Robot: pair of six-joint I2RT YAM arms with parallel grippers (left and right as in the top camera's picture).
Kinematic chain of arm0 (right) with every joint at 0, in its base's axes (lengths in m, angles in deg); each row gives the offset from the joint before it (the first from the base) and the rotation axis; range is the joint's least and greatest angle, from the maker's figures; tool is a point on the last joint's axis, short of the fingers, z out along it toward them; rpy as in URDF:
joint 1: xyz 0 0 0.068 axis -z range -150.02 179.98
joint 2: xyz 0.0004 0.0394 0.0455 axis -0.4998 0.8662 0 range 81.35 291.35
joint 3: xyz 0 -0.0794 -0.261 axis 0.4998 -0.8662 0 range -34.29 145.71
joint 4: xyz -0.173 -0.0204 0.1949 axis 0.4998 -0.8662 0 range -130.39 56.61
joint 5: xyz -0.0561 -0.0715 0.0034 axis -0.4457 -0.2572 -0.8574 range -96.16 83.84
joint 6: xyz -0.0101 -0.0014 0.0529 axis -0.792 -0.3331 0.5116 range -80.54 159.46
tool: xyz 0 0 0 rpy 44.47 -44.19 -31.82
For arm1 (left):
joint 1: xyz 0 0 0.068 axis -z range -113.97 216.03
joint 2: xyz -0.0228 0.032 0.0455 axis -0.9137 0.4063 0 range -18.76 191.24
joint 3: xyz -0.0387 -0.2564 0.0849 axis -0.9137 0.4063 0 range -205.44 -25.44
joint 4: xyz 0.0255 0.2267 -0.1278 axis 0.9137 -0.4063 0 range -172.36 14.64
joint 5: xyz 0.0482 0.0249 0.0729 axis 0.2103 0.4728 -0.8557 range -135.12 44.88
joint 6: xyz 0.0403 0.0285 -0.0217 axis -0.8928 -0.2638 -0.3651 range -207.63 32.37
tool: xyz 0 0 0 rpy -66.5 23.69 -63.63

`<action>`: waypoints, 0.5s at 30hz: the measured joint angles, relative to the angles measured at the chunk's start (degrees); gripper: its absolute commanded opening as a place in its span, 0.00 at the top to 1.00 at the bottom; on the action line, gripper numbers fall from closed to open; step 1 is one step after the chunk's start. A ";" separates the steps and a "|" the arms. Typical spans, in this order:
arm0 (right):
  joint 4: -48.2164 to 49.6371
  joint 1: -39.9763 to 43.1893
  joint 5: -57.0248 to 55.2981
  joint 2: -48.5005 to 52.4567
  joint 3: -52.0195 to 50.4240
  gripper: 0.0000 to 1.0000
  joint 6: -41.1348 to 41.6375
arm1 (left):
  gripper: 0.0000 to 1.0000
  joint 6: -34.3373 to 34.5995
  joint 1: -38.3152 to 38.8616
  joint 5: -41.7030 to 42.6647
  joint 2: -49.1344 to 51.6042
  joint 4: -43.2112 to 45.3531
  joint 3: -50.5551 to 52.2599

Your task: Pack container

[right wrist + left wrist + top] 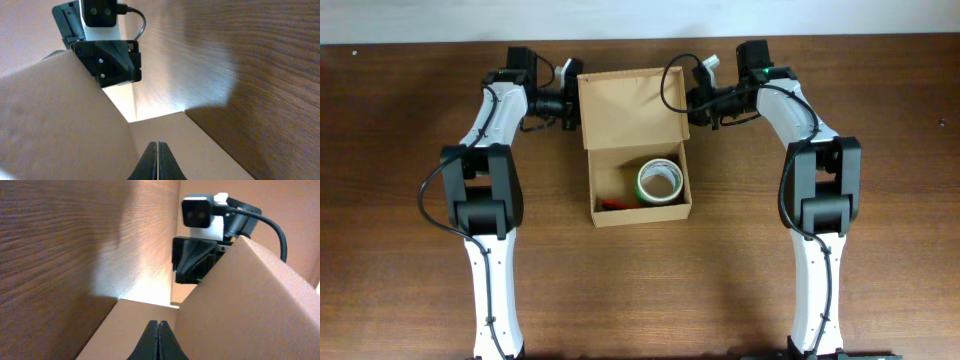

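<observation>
The left hand (572,108) and right hand (693,105) are clenched, empty, beside the lid (625,105) of the container (640,212). Closing it over the tape roll (660,181) is presumably intended.

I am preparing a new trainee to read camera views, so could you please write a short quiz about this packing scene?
1. True or false: the lid of the container lies shut over the opening.
2. Multiple choice: what lies inside the container next to the small red item? A) a tape roll B) a mug C) scissors
3. Fill in: the left gripper and the right gripper, one at each side edge of the lid, both have their jaws ____.

Key: 1 false, the lid is folded back and the inside shows; 2 A; 3 shut.
</observation>
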 measured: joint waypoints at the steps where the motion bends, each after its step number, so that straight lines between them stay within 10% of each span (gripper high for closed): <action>1: 0.26 0.00 0.72 0.00 0.00 0.96 0.00 | 0.98 -0.50 0.31 -0.66 -1.25 -0.11 0.00; 15: 1.73 -1.09 -1.44 -11.96 0.02 0.96 0.00 | 0.98 -8.44 1.55 -13.77 -19.78 -14.12 -0.96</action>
